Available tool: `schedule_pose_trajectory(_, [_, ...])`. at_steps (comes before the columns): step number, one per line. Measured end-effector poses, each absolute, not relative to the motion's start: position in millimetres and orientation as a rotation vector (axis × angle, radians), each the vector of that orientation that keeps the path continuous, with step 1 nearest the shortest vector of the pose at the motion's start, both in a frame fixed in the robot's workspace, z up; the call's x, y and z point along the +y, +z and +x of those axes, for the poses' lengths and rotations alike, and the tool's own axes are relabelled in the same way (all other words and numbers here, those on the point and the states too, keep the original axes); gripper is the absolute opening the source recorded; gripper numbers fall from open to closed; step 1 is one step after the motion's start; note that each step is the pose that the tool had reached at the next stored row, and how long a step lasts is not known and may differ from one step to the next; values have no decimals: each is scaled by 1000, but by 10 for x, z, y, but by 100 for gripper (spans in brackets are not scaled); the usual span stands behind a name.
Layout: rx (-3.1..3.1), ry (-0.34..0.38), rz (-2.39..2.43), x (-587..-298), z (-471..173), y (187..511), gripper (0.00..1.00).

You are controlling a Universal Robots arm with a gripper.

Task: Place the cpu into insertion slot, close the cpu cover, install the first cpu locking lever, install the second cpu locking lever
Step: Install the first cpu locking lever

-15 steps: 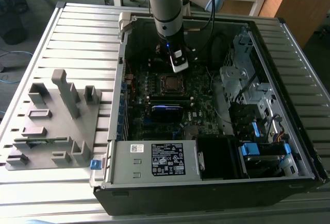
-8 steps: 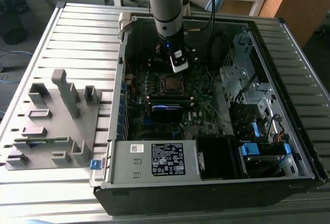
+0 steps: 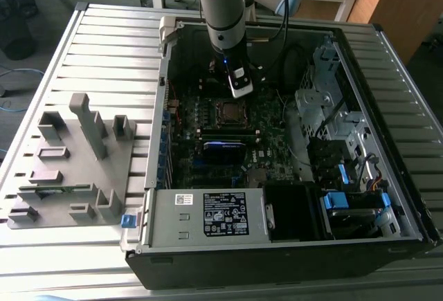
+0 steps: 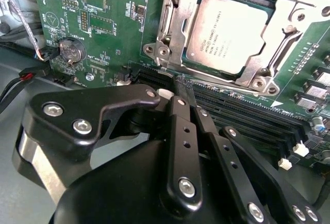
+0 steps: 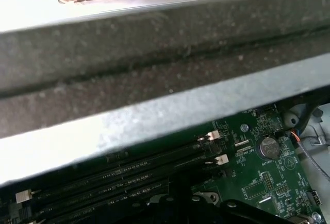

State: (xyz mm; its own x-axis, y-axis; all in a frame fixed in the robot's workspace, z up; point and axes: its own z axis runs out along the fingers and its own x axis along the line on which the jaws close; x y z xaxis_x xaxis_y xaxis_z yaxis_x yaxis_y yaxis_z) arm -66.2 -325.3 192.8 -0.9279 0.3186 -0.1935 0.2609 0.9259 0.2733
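The exterior view showed a grey fixture block [image 3: 69,169] on the slatted table [image 3: 104,45] toward the view's left, beside the open computer case [image 3: 277,245]. Inside, the gripper [image 3: 239,88] hung just above the insertion slot [image 3: 229,111] near the far edge of the green circuit board [image 3: 277,149]. In the second wrist view the fingers [image 4: 183,113] were pressed together, holding nothing, with the tips near the socket's edge. The cpu [image 4: 228,31] sat in the socket, with the cpu cover [image 4: 178,26] lying down around it.
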Motion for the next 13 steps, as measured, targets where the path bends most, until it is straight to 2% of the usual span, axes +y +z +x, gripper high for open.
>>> schedule_pose_trajectory(13, [2837, 326, 427, -3256, -664, 1906, 11])
